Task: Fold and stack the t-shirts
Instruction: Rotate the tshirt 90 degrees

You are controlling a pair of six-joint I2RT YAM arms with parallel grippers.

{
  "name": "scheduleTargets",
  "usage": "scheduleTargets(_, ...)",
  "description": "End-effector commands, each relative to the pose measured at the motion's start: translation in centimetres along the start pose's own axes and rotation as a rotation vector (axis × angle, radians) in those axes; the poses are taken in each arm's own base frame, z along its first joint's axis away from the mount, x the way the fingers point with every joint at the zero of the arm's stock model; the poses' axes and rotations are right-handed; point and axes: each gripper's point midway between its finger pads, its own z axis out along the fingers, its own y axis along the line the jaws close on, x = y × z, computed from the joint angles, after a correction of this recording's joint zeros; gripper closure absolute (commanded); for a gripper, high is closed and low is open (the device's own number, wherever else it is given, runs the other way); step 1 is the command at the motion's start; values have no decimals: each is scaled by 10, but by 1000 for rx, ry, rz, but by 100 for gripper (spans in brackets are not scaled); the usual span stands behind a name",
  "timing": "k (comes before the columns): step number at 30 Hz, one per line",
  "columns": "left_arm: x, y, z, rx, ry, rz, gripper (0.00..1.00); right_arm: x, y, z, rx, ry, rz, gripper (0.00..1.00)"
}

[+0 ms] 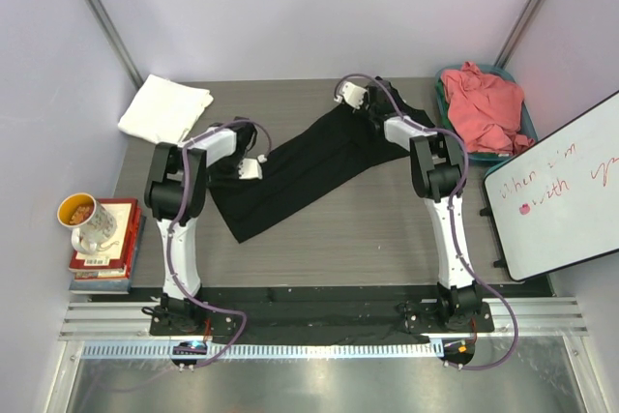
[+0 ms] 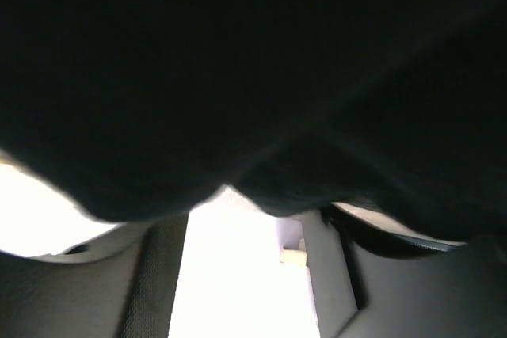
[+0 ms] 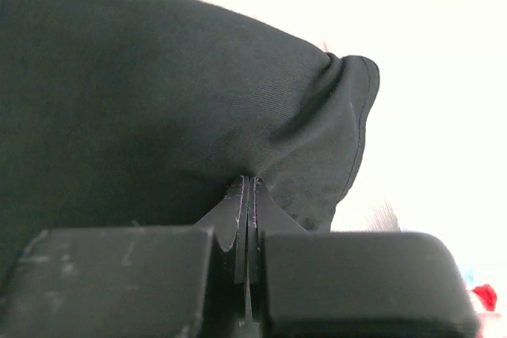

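**Right gripper pinched on the black tee; left gripper buried in it**

Your right gripper's jaws are pressed together on a fold of the black tee, near the desk's far edge, right of middle. Your left gripper sits on the tee's left side, toward the left edge. Its fingers look parted, and though cloth covers the tips, it is not gripping.

You have bare desk along the near edge and in the near right corner. The white tee lies folded in the far left corner, apart from the left gripper. The coral tee is heaped in a bin at the far right corner, near the right arm. A whiteboard leans past the right edge. A mug stands on books off the left edge.

The black tee runs as a diagonal band between the two grippers, from near the left arm up to the right gripper.

Only the overhead view shows that band whole. The right wrist view shows the pinch itself, with a hemmed corner poking out beside it. The left wrist view is almost all black cloth.
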Motion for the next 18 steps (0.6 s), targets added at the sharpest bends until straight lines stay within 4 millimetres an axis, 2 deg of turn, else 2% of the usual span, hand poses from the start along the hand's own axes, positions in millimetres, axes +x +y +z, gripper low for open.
scheduleTargets(1, 11, 16, -15, -61, 39, -33, 38, 3, 22, 9, -5, 16, 96, 99)
scheduleTargets(2, 14, 28, -18, -99, 42, -87, 37, -5, 11, 4, 23, 4, 112, 99)
scheduleTargets(3, 21, 42, -21, -142, 43, -199, 30, -7, 5, 1, 46, 9, 145, 99)
scheduleTargets(4, 26, 65, -32, -201, 38, -282, 27, -7, 3, -4, 58, 13, 157, 99)
scheduleTargets(5, 35, 76, -37, -231, 52, -347, 27, -16, -9, -11, 83, -2, 172, 99)
scheduleTargets(6, 45, 81, -39, -235, 52, -443, 22, -21, -15, -17, 99, -8, 186, 99)
scheduleTargets(7, 53, 98, -51, -274, 33, -507, 13, -20, -12, -21, 97, -5, 192, 99)
scheduleTargets(8, 59, 103, -54, -290, 36, -544, 0, -23, -14, -26, 102, -8, 198, 99)
scheduleTargets(9, 66, 107, -55, -303, 39, -574, 0, -35, -23, -35, 115, -24, 205, 99)
scheduleTargets(11, 75, 114, -59, -340, 43, -603, 0, -38, -20, -44, 97, -20, 224, 99)
scheduleTargets(12, 81, 115, -58, -352, 57, -615, 0, -49, -22, -53, 93, -36, 233, 99)
scheduleTargets(13, 83, 113, -57, -349, 64, -616, 0, -58, -17, -57, 53, -62, 254, 99)
scheduleTargets(14, 86, 112, -57, -348, 65, -620, 0, -58, 0, -63, -40, -47, 251, 99)
scheduleTargets(15, 86, 110, -56, -343, 62, -622, 0, -67, 4, -72, -91, -59, 254, 99)
scheduleTargets(16, 86, 108, -55, -338, 59, -622, 0, -85, 19, -79, -166, -104, 253, 99)
scheduleTargets(17, 85, 107, -55, -334, 54, -625, 0, -90, 40, -90, -267, -105, 241, 99)
scheduleTargets(18, 83, 105, -55, -324, 37, -626, 0, -100, 48, -97, -308, -123, 227, 99)
